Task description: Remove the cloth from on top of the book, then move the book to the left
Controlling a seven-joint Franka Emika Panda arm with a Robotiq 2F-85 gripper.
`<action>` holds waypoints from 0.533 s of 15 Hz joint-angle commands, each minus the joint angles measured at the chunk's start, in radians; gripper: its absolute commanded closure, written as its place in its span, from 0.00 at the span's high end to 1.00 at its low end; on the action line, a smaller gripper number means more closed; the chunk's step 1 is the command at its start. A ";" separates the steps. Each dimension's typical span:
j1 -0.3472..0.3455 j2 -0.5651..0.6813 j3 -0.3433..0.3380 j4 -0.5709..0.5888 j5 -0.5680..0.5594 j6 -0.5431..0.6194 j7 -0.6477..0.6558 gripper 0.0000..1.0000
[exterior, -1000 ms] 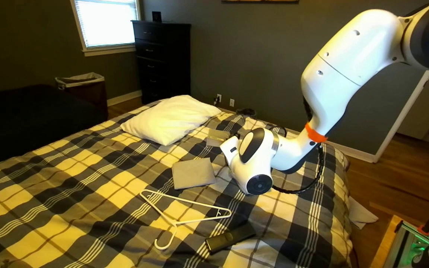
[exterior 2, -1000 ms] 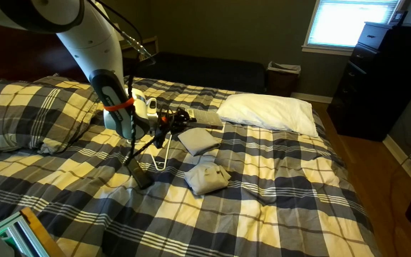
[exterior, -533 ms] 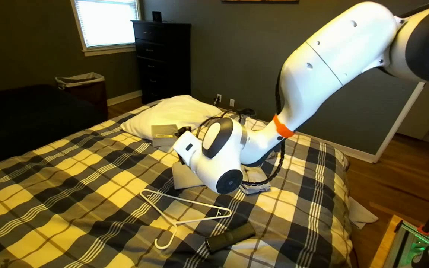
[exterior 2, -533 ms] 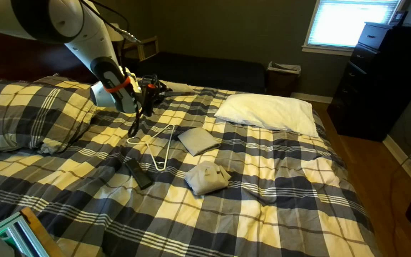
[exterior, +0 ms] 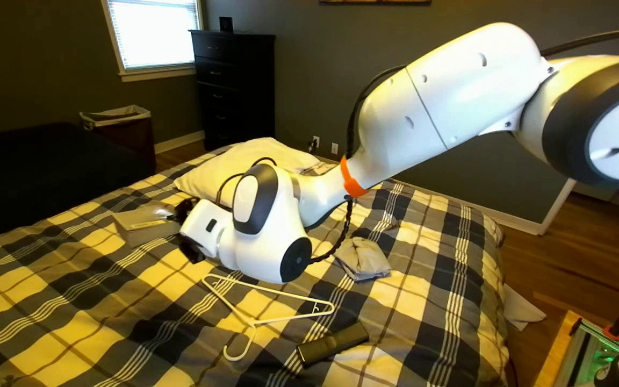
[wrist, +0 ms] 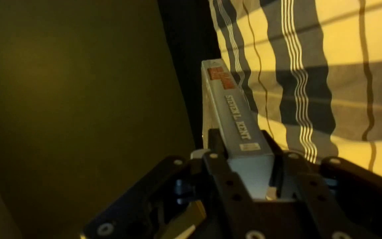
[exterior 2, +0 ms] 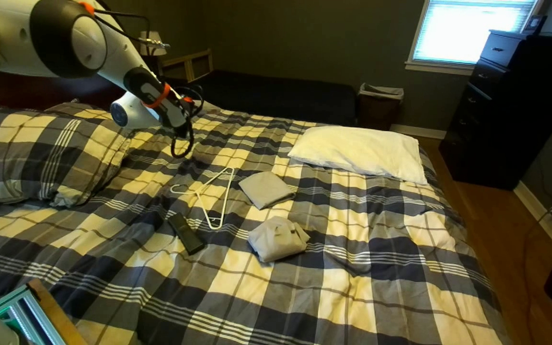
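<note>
With your end effector (wrist: 244, 144) clenched on one end of the book (wrist: 233, 109), which looks tilted and aloft over the plaid bed (exterior: 100, 301), a hasty swing could let its unsupported far end twist or lever it out of your grip.

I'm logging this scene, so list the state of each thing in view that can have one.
Book: shut, gripped
Pincer: closed on the book
Cloth: rumpled, off the book
Grey square: neatly folded
Hanger: lying flat
Black object: lying flat
Dresser drawers: shut
Window blind: lowered
Hamper: open on top
Lamp: cannot tell whether lit
</note>
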State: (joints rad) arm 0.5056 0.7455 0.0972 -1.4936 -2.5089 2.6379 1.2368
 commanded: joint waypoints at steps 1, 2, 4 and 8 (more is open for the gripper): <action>0.116 0.137 -0.085 0.252 0.002 0.152 0.108 0.07; 0.116 0.172 -0.073 0.316 -0.016 0.191 0.144 0.07; 0.104 0.229 -0.042 0.417 -0.011 0.251 0.188 0.07; -0.005 0.347 0.060 0.565 -0.011 0.451 0.182 0.07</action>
State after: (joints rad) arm 0.5916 0.9753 0.0759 -1.0801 -2.5055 2.9593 1.4188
